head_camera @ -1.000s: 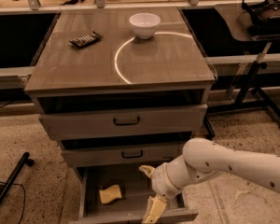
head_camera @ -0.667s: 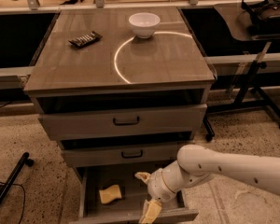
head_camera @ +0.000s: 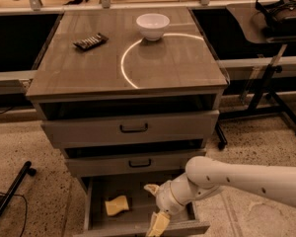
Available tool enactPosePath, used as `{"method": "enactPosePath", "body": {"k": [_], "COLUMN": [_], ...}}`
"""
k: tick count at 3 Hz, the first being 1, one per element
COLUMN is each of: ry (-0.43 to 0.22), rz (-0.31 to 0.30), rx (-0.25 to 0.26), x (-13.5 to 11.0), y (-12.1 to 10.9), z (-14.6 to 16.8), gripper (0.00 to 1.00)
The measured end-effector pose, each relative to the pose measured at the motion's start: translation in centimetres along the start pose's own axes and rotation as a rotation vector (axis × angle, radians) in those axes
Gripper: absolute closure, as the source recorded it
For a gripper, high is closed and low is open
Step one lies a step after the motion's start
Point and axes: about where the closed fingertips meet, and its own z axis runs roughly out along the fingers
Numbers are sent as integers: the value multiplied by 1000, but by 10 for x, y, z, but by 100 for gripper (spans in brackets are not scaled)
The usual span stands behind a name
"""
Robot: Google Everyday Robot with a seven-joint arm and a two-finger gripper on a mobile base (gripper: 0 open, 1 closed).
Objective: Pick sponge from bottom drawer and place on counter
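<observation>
The pale-yellow sponge (head_camera: 117, 205) lies on the floor of the pulled-out bottom drawer (head_camera: 96, 219), left of its middle. My gripper (head_camera: 154, 206) hangs over the same drawer, a short way right of the sponge and not touching it. Its two pale fingers (head_camera: 158, 224) are spread apart with nothing between them. The white arm reaches in from the lower right and hides the drawer's right part. The counter (head_camera: 172, 63) is the glossy grey-brown cabinet top with a bright curved reflection.
A white bowl (head_camera: 153, 25) and a dark wrapped bar (head_camera: 91, 41) sit on the counter. Two shallower drawers with black handles (head_camera: 133, 128) are above the bottom one. A side table with black legs (head_camera: 274, 73) stands at right; a black leg (head_camera: 10, 195) lies at left.
My arm and gripper have shifted left over the open bottom drawer, closer to the sponge. The sponge has not moved.
</observation>
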Motion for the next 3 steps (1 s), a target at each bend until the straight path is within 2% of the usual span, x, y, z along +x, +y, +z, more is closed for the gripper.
{"method": "enactPosePath", "body": {"k": [2,3], "ry": [25,55], "rz": [44,21], "rx": [33,65], "x": [55,88], "y": [-63,-103], "z": [42,98], "gripper": [0,0]}}
